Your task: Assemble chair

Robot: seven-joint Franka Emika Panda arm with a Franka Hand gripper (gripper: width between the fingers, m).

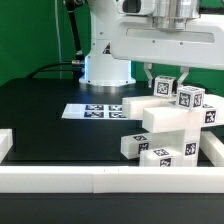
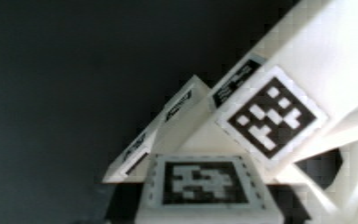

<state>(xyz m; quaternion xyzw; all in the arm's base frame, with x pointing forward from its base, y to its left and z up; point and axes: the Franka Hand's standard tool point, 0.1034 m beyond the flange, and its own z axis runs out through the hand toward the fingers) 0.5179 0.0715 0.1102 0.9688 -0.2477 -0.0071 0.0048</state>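
Observation:
The chair shows as a cluster of chunky white tagged parts [image 1: 165, 130] standing at the exterior view's right. A slab-like block [image 1: 148, 147] lies low in front, and tagged pieces [image 1: 191, 97] rise above it. My gripper [image 1: 165, 82] hangs over the top of the cluster, shut on a narrow white tagged part [image 1: 163, 87]. In the wrist view that held part [image 2: 202, 185] fills the space between my dark fingers [image 2: 133, 205], its tag facing the camera. A larger tagged part [image 2: 270, 112] slants away just beyond it. The contact between the held part and the cluster is hidden.
The marker board [image 1: 95, 110] lies flat on the black table [image 1: 50, 125], toward the exterior view's left of the chair parts. White rails [image 1: 60, 180] border the front and sides. The robot's base [image 1: 105, 65] stands at the back.

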